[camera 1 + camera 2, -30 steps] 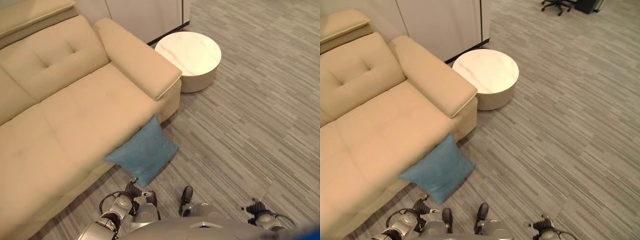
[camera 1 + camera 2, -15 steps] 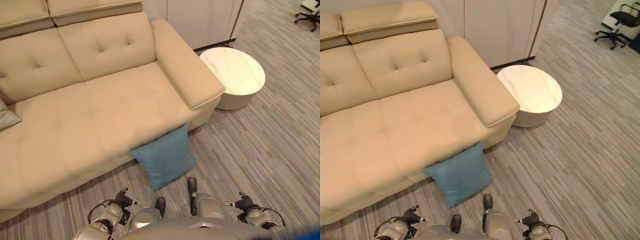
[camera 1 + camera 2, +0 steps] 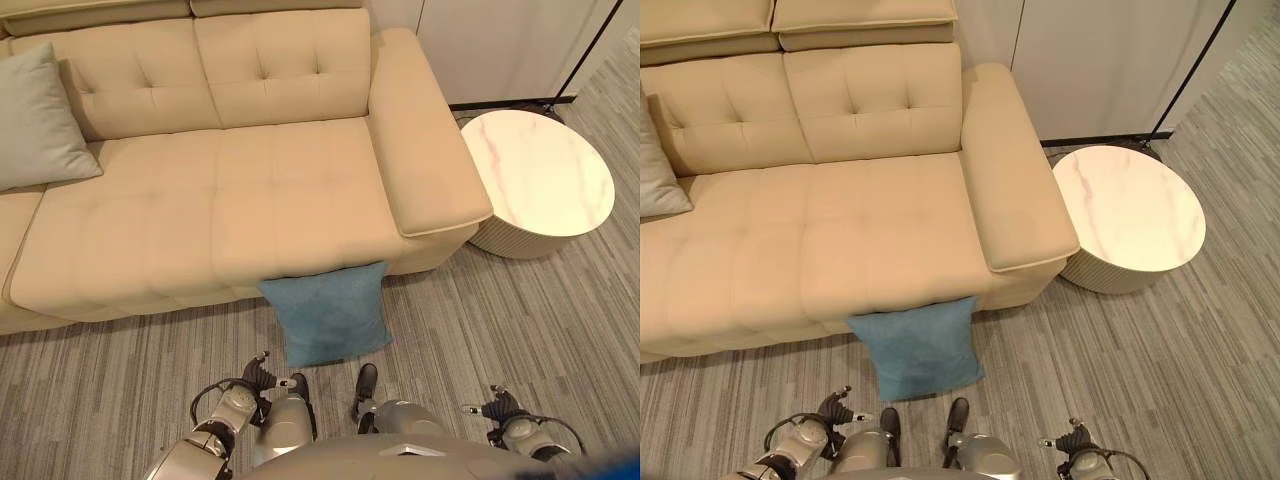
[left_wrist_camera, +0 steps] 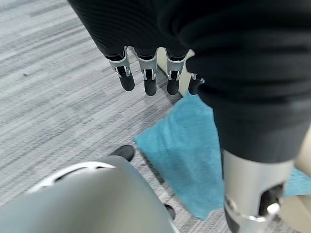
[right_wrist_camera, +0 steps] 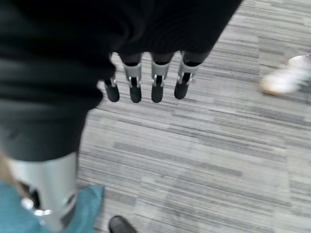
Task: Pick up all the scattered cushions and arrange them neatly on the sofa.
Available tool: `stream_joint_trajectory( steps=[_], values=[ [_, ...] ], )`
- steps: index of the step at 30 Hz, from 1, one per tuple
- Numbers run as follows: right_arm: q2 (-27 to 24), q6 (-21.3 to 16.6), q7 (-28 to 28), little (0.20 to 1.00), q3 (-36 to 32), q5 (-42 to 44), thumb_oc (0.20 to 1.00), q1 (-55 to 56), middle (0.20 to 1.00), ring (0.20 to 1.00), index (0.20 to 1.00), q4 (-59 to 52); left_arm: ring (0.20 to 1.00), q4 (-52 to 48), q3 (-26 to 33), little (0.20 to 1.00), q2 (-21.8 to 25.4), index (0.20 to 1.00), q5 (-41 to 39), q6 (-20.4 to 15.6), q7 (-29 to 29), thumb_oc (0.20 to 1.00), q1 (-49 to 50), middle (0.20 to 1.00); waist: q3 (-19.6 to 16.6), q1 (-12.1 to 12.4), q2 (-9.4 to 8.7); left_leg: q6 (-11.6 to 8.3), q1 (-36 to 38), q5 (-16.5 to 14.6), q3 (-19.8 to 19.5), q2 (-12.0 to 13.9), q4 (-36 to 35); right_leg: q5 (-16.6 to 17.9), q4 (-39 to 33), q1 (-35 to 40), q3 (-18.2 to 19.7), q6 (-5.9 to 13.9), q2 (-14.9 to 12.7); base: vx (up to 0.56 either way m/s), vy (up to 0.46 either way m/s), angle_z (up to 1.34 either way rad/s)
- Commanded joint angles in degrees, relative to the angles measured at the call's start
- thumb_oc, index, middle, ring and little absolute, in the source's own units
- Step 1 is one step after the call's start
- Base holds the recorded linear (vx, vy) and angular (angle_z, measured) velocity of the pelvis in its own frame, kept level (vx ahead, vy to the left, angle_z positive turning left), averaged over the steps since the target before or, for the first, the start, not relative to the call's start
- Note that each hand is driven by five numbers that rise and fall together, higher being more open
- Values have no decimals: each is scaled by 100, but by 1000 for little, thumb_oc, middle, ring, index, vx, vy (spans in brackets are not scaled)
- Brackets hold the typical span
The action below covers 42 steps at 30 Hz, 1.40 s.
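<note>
We face the blue cushion point(image 3: 328, 312) leaning against the sofa point(image 3: 240, 210); left hand point(image 4: 146, 73) and right hand point(image 5: 146, 80) hang relaxed, holding nothing.

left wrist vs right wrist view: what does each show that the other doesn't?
Left wrist view: most of the blue cushion lying on the striped carpet past the left hand, whose fingers hang straight and hold nothing, plus a strip of the beige sofa at the edge. Right wrist view: a blurred pale shoe, apparently a person's, and the right hand, its fingers likewise straight and empty. Both: carpet and some of the blue cushion, just a corner of it in the right wrist view.
</note>
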Motion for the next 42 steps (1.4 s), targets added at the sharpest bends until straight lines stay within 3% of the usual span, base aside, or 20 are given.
stream_joint_trajectory(
  steps=[1,8,14,17,21,22,24,33,42],
  values=[
    [-27,-31,-80,1000,84,43,1000,13,1000,1000,1000,10,1000,166,167,1000,158,1000,-52,-41,127,1000,1,1000,-186,-6,-157,194,-139,-592,-300,-168,403,-561,535,-37,550,911,-447,77,55,-9],
    [15,-64,-81,1000,146,26,1000,-43,1000,1000,1000,-132,1000,116,392,1000,332,1000,-200,-67,201,1000,1,1000,-274,147,-310,237,2,-613,-409,-263,169,-560,508,29,533,961,-464,72,43,11],
    [-34,-118,-142,1000,107,120,1000,-149,1000,1000,1000,-308,1000,-36,534,1000,401,1000,-417,-151,292,1000,-7,1000,-210,213,-294,243,41,-570,-470,-333,23,-492,450,-8,558,1009,-491,-5,19,6],
    [-125,-203,-394,1000,38,419,1000,-540,1000,1000,1000,-689,1000,-372,638,1000,387,1000,-1051,-334,563,1000,-329,1000,263,206,-231,212,-636,-423,-571,-345,140,-333,613,-747,615,1020,-548,-382,-23,7],
    [-269,-305,-719,1000,57,653,1000,-937,1000,1000,1000,-1347,1000,-845,661,1000,348,1000,-1837,-611,902,1000,-599,1000,606,170,-135,182,-1601,-291,-589,-358,574,-187,1025,-1731,605,960,-622,-305,-1,9],
    [-302,-375,-943,1000,73,841,1000,-1258,1000,1000,1000,-1618,1000,-1116,637,1000,310,1000,-2179,-748,1059,1000,-795,1000,717,147,-73,162,-2101,-185,-574,-340,736,-124,1207,-2276,582,942,-668,-269,7,-4],
    [-276,-421,-1103,1000,94,955,1000,-1473,1000,1000,1000,-1749,1000,-1235,585,1000,284,1000,-2322,-822,1184,1000,-945,1000,745,147,-16,97,-2339,-277,-623,-284,803,-231,1317,-2544,614,980,-647,-109,-11,-4],
    [-255,-652,-1856,1000,0,1276,1000,-2631,1000,1000,1000,-2254,1000,-1661,509,1000,279,1000,-2665,-1001,1637,1000,-1848,1000,819,43,101,-33,-3767,15,-745,-209,868,-114,1649,-4088,600,1006,-752,-96,-19,-3],
    [-539,-903,-2009,1000,10,1816,1000,-3779,1000,1000,1000,-2525,1000,-2088,293,1000,639,1000,-2576,-1039,1871,1000,-3011,1000,1026,-28,182,-144,-5087,212,-820,-189,1008,-54,1987,-5437,700,1038,-879,-42,-17,8]
  ],
)
